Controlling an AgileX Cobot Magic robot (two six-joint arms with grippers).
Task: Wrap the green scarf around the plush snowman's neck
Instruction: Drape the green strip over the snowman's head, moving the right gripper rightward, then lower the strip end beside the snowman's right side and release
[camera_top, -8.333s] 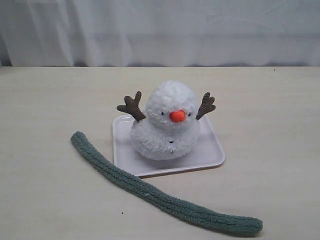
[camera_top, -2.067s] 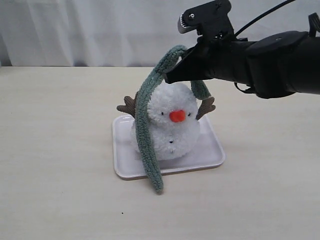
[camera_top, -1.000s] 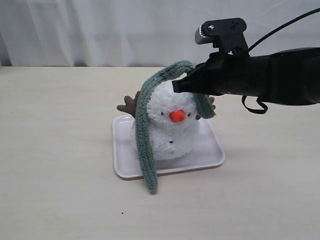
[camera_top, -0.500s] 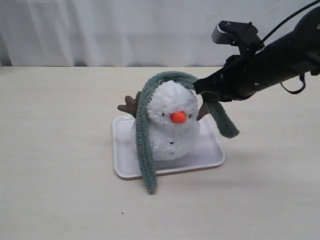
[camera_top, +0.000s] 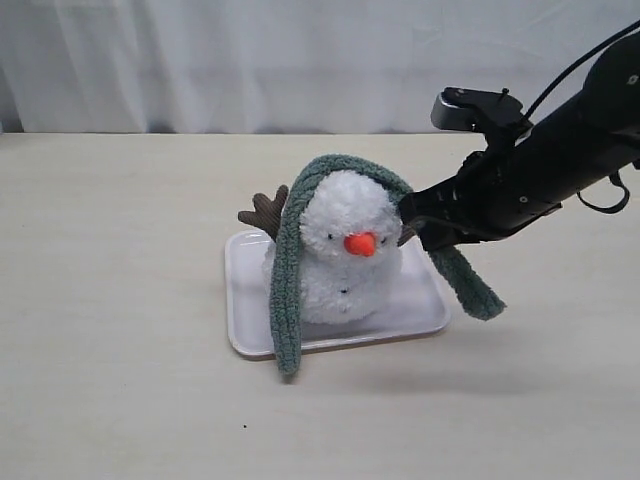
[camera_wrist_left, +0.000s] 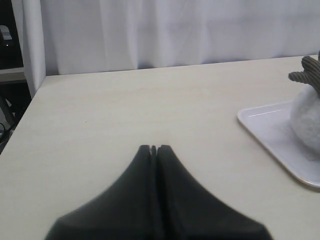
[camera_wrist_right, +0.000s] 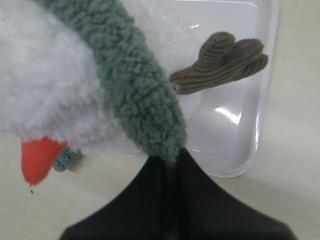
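exterior view: looks from the front edge of the table (camera_top: 120, 400), a little above it, facing the white curtain (camera_top: 200, 60) at 12 o'clock. It stands at middle distance. The plush snowman (camera_top: 345, 250) on its white tray (camera_top: 250, 330) sits near centre, and the right arm (camera_top: 540, 170) comes in from 3 o'clock.
left wrist view: sits low over the tabletop and looks out past the left gripper (camera_wrist_left: 154, 148) toward the curtain. It is well away from the tray.
right wrist view: very close, looking down past the right gripper (camera_wrist_right: 167, 157) onto the green scarf (camera_wrist_right: 135, 90), the orange nose (camera_wrist_right: 40, 157) and one twig arm (camera_wrist_right: 220, 62).
shared, all three: the tray and the snowman's white plush.
shared, exterior and left wrist: the curtain and bare tabletop.
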